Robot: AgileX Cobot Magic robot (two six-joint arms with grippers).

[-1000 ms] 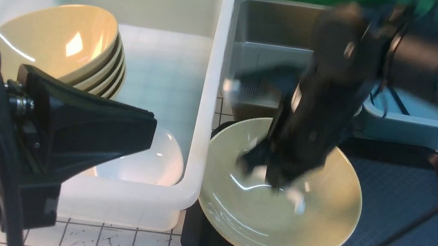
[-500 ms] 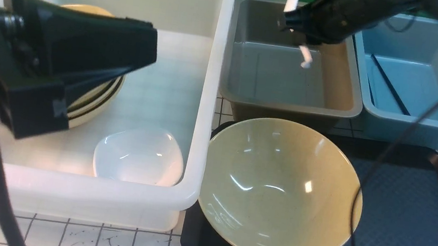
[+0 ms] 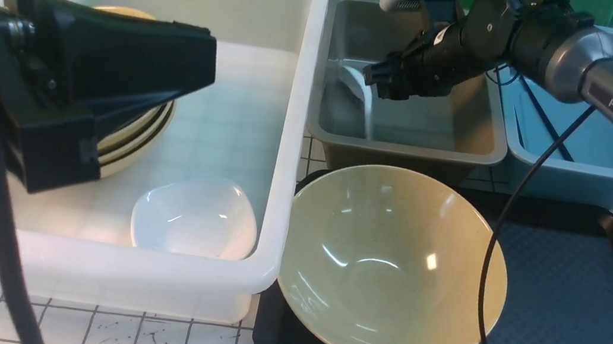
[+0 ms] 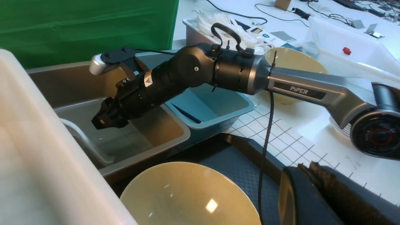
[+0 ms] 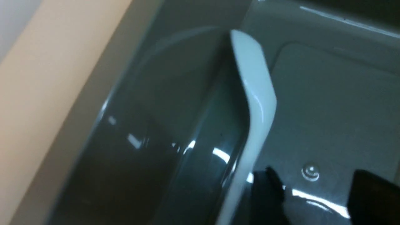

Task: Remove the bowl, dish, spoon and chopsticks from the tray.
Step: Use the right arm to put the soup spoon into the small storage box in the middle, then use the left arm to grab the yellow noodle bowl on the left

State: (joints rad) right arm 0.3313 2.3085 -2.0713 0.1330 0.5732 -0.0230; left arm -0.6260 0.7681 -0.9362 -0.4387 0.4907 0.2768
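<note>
While right tool stands apart | left tool together | one bowl on tray | one spoon in grey bin

The white spoon lies in the grey bin, just beside the parted black jaws.
</note>
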